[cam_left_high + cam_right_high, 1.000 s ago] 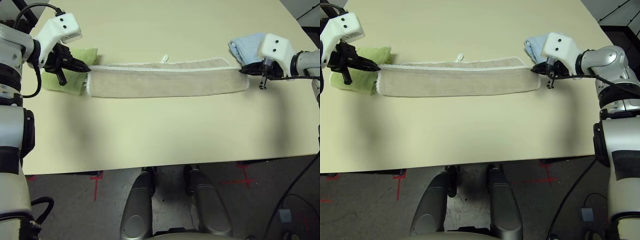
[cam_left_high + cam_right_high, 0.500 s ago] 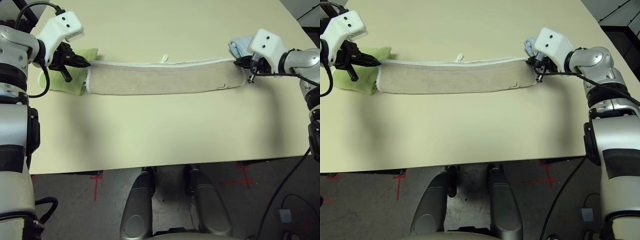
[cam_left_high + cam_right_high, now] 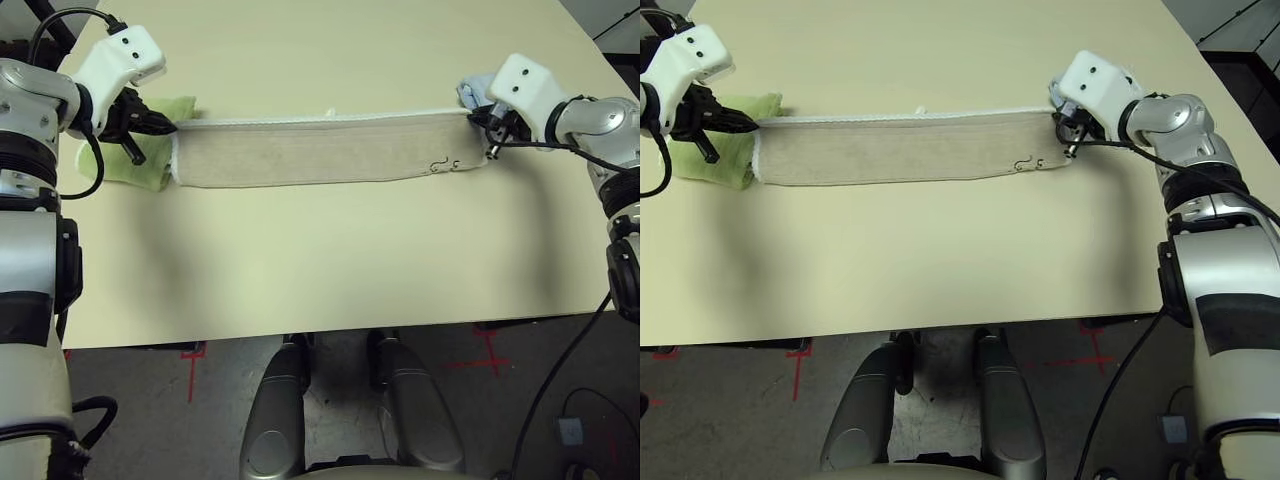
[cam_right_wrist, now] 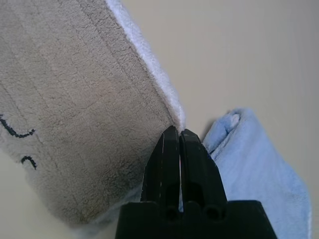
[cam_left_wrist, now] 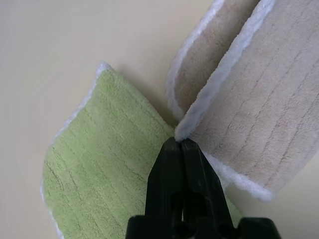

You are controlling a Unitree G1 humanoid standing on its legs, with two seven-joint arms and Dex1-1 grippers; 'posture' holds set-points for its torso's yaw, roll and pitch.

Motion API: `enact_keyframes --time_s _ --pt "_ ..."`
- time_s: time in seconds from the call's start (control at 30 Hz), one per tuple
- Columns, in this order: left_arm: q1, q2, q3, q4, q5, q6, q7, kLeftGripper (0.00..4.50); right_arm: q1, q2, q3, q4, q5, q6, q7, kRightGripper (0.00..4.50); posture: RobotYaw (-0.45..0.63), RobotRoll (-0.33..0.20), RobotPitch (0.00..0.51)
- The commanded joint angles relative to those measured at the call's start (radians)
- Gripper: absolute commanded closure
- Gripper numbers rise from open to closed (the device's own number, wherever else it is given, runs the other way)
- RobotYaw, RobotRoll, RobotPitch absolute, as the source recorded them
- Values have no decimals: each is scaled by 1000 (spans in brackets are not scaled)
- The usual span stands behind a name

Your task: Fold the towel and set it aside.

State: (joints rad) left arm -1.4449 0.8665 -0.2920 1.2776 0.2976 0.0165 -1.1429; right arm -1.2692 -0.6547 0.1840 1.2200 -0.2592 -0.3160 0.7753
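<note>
The beige towel [image 3: 320, 150] lies folded lengthwise in a long strip across the far part of the table, white edging along its far side and dark lettering near its right end. My left gripper [image 3: 168, 127] is shut on the strip's far left corner; in the left wrist view the black fingertips [image 5: 180, 145] pinch the white edging. My right gripper [image 3: 478, 118] is shut on the far right corner, where the fingertips [image 4: 177, 133] meet the towel's [image 4: 75, 109] edge.
A lime-green folded towel [image 3: 150, 150] lies under and behind my left gripper. A light blue folded towel [image 3: 475, 92] sits just behind my right gripper. The table's [image 3: 320, 270] near half is bare, with its front edge close to the robot.
Both grippers have drawn the towel's ends toward the far side of the table. The dark lettering now shows more clearly near the strip's right end.
</note>
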Motion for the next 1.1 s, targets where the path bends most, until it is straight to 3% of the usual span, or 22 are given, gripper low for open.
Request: enact_keyframes --time_s 0.03,0.93,1.03,1.1 --pt "15 -1 11 33 23 9 41 4455 -8 -6 2 30 -23 26 -47 4500 3 0 287" --pt "25 -50 60 46 29 -19 158 4455 -12 31 -4 48 -44 38 -121 4500 -2 0 289" --pt "24 -49 62 45 32 -19 155 3759 -13 38 -24 43 -24 26 -142 3649 -6 0 292" --pt "21 -42 69 40 28 -35 171 3046 -16 42 -42 39 -8 18 -168 2936 -5 0 291"
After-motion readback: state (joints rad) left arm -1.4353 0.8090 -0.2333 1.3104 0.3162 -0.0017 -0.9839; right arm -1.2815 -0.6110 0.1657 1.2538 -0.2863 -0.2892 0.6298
